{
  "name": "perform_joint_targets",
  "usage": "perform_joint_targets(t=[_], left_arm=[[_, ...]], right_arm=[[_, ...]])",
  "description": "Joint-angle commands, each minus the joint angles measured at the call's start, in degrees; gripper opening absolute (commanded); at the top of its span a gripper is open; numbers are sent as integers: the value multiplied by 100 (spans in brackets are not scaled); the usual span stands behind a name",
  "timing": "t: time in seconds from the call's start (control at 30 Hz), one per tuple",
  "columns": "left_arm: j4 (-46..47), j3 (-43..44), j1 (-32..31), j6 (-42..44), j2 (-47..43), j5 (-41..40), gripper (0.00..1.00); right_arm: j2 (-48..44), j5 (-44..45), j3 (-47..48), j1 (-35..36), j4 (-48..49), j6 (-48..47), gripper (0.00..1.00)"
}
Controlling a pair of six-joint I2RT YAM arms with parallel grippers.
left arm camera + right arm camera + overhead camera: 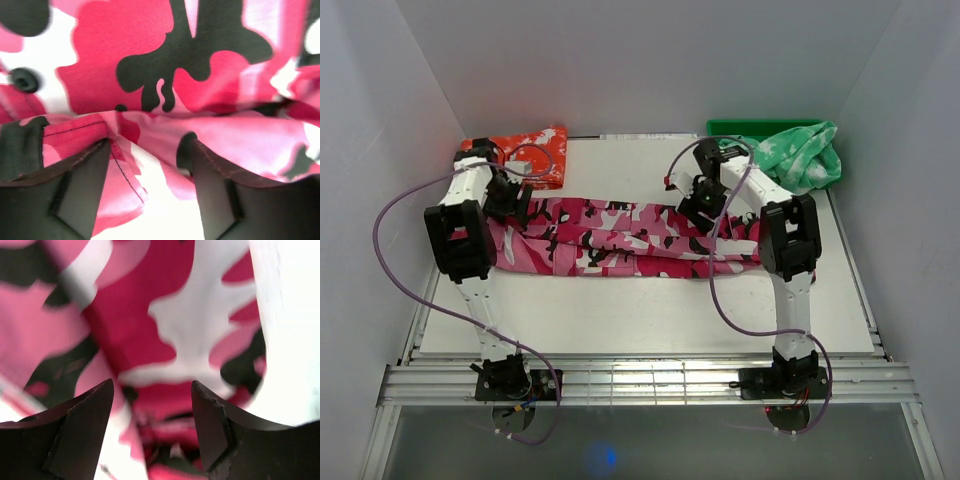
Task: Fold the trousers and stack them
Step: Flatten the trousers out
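Note:
The pink-magenta camouflage trousers (620, 235) lie stretched left to right across the white table, folded lengthwise. My left gripper (510, 205) is down on their left end. In the left wrist view its jaws (148, 145) stand apart, with a hemmed fold of the trousers (100, 75) lying beneath both fingertips and loose cloth between them. My right gripper (698, 212) hangs over the right part. In the right wrist view it (152, 385) is open just above the trousers (130, 325), with nothing gripped.
An orange-red garment with white splotches (525, 150) lies at the back left corner. A green splotched garment (805, 155) is heaped at the back right, over a green tray (760, 127). White walls close in the table (650, 310) on three sides.

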Motion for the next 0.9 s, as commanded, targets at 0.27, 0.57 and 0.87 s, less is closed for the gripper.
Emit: perform_joint_targets(t=[0.27, 0.57, 0.87], left_arm=[[-1770, 766, 1682, 66, -1526, 831, 84], [373, -2550, 2625, -585, -2926, 1499, 76], [2062, -3238, 2625, -1069, -2391, 1781, 79]], right_arm=[[-2624, -350, -1038, -907, -1802, -1146, 60], [-3777, -394, -3230, -926, -1767, -1719, 50], [-3628, -333, -4101, -917, -19, -1086, 50]])
